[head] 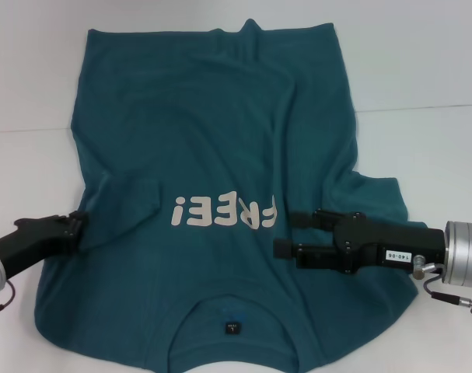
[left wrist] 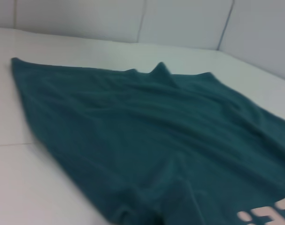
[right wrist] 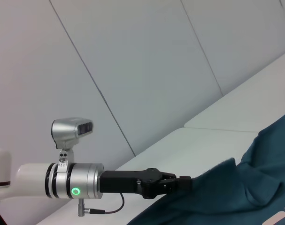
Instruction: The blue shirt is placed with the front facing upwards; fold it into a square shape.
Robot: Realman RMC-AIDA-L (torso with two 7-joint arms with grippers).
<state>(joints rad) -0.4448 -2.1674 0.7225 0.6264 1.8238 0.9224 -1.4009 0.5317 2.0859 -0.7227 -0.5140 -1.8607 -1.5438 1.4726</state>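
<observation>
Across the white desk [head: 18, 93] in front of you lies the blue shirt [head: 212, 140], front up, white "FREE!" lettering [head: 224, 211] on its chest. The right gripper [head: 294, 235] hovers beside that lettering, fingers apart, its body labelled "140-06". The left gripper [head: 78, 227] has its fingers clamped on the sleeve edge.

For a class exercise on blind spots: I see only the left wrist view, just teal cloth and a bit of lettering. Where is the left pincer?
Observer: The left pincer is at the blue shirt's sleeve on the robot's left side.
Operator: And the other arm?
Observer: The right pincer is open, over the cloth just beside the "FREE!" lettering.
Operator: Where is the collar?
Observer: The collar lies at the near edge, its tag showing.
</observation>
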